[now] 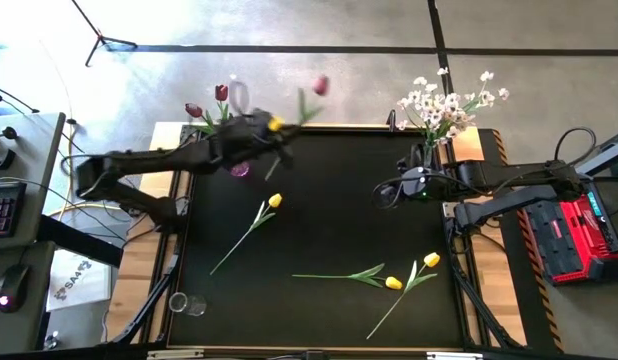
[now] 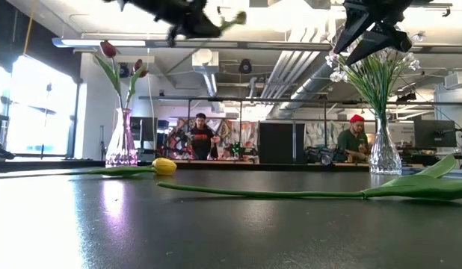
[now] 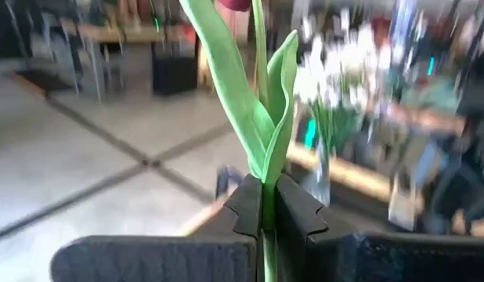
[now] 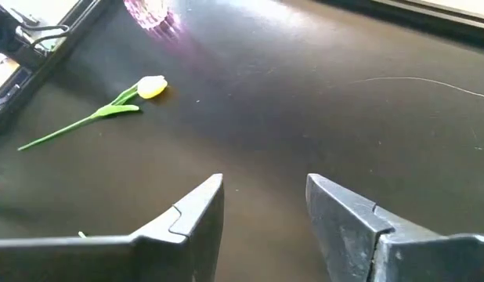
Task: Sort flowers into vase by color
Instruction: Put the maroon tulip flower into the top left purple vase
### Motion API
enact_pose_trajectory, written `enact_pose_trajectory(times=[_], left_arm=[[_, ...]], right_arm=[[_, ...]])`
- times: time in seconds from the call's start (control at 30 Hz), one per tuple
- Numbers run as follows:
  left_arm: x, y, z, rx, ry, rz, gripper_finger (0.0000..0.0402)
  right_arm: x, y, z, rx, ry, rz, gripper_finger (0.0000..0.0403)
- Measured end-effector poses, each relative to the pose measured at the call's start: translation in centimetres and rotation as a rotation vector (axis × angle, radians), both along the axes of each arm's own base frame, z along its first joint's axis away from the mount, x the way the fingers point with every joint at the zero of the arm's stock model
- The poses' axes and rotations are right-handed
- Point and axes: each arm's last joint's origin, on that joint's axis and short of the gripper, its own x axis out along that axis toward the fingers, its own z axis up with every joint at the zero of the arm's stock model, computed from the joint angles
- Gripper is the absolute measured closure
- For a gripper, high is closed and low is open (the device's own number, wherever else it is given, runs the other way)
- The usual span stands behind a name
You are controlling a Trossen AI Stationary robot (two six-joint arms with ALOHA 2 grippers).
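the left gripper (image 3: 263, 205) is clamped tight on the green stem of a dark red tulip (image 1: 320, 85), held raised above the far edge of the table (image 1: 329, 210); the stem is pinched between the fingers (image 3: 243, 205) and the long leaves rise straight up from them. just beside that gripper, slightly toward the left arm's base, a clear pinkish vase (image 2: 122, 142) is seen with two dark red tulips (image 1: 207, 103) already in it.

the right gripper (image 4: 264, 205) is held high above the table near its own far corner, jaws spread wide and nothing between them — a second glass vase (image 2: 385, 153) filled with white blossoms (image 1: 449, 103) stands just behind it.

three yellow tulips lie flat on the table: one (image 1: 274, 201) below the left gripper toward the table's middle, and two (image 1: 393, 283) (image 1: 431, 260) close together nearer the front, on the right gripper's side.
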Motion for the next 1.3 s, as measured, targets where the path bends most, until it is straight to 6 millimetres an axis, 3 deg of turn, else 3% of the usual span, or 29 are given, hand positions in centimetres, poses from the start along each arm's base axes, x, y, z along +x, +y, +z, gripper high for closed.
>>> enact_pose_trajectory(times=[0.2, 0.4, 0.57, 0.8, 1.0, 1.3], left_arm=[[-6.3, 1.4, -3.0, 0.139, -0.226, 0.086, 0.0396], [-9.8, 1.7, -5.1, 0.293, -0.254, 0.19, 0.0397], [-10.9, 2.6, -5.9, 0.351, -0.202, 0.283, 0.0397], [-13.1, 3.8, -6.3, 0.423, -0.294, 0.41, 0.0397], [-13.7, 4.1, -7.2, 0.423, -0.289, 0.404, 0.0397], [-13.4, 3.2, -6.3, 0.468, -0.393, 0.309, 0.0397]], right_arm=[[0.2, 0.0, 0.1, -0.01, -0.024, -0.009, 0.0231], [0.3, -0.1, 0.3, -0.03, -0.032, 0.008, 0.0231], [0.3, -0.3, 0.3, -0.033, -0.029, 0.0, 0.0231], [0.3, -0.3, 0.2, -0.015, -0.027, 0.02, 0.0231], [0.3, -0.3, 0.2, -0.014, -0.027, 0.019, 0.0231], [0.3, -0.3, 0.2, -0.01, -0.026, 0.013, 0.0231]])
